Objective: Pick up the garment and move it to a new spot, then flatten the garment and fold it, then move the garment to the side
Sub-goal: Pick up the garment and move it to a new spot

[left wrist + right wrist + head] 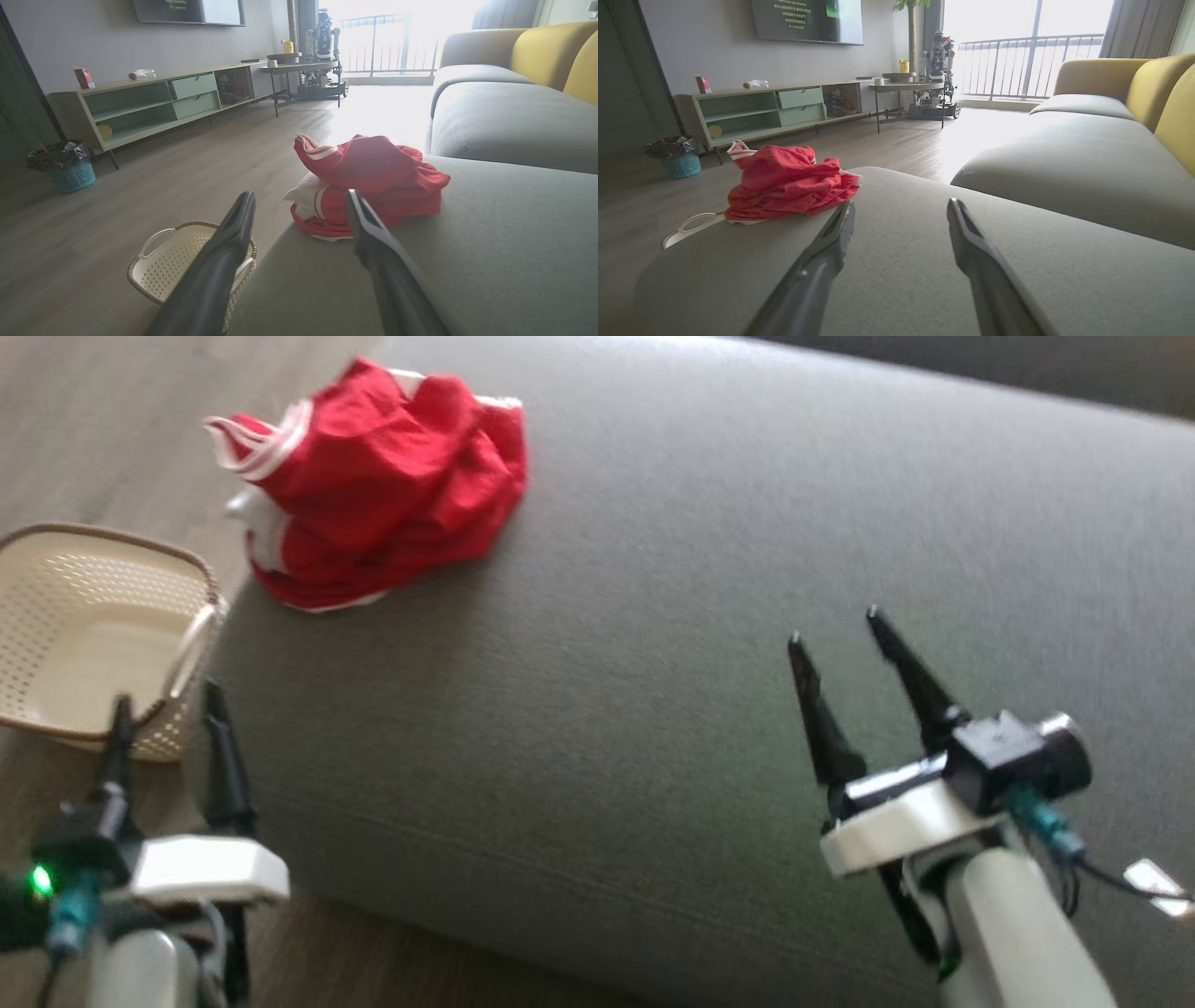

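Well, the red garment (383,485) w/ white trim lies crumpled in a heap at approx. 11 o'clock of the head view. It is on the grey sofa seat (700,616), right at its edge, and a bit of it hangs over twd the floor (112,429). Just beside that edge, at 9 o'clock, a cream basket (84,635) stands on the floor.

The left tool (168,695) is at 7 o'clock, near the basket, fingers spread wide w/ nothing btw them. The right tool (834,625) is at 4 o'clock above the bare seat, also wide and holding nothing, well apart from the garment.

I judge that the 1st step, the pick-up, is not begun yet. The next move prob. calls for the left tool, the nearer one, to reach twd 12 o'clock, come down on top of the heap and close on a thick fold, w/o catching the basket handle.
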